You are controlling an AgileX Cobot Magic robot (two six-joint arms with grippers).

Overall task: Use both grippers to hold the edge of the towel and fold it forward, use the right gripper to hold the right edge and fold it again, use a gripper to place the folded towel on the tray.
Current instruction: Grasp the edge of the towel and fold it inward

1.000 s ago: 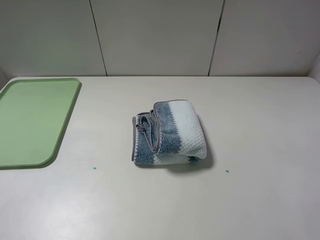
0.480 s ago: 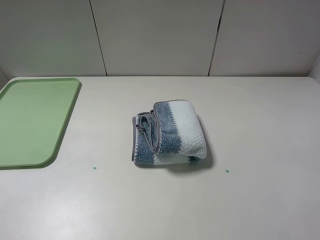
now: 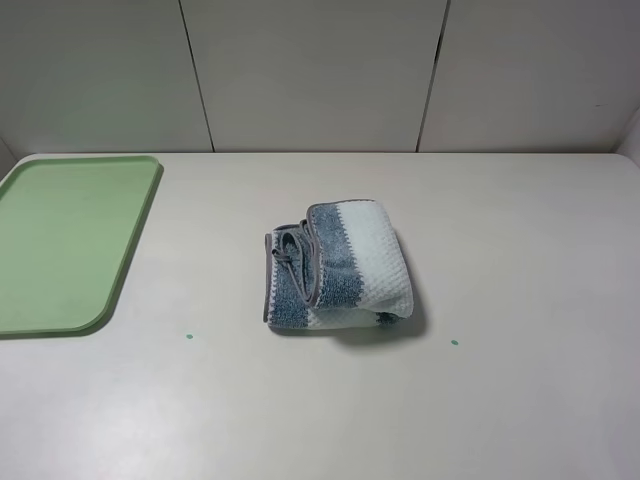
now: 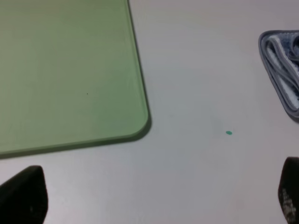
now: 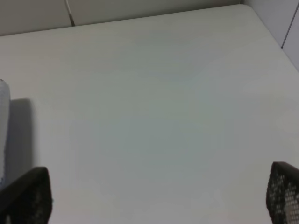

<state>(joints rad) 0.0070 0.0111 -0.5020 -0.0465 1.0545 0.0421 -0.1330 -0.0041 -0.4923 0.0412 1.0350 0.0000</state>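
The towel (image 3: 338,265) lies folded into a small bundle at the middle of the table, blue and white stripes up, its grey hem edge (image 3: 312,262) and a loop showing on its left half. The pale-green tray (image 3: 60,240) sits apart at the far left with nothing on it. Neither arm shows in the exterior high view. In the left wrist view, my left gripper (image 4: 155,196) is open above bare table, between the tray (image 4: 65,70) and one end of the towel (image 4: 282,65). My right gripper (image 5: 154,196) is open over bare table, with a sliver of towel (image 5: 2,130) at the picture's border.
Two small green dots (image 3: 189,336) (image 3: 454,342) mark the white table on either side of the towel. A panelled wall (image 3: 320,70) closes off the table's far side. A side wall (image 5: 285,23) stands at the table's far right corner.
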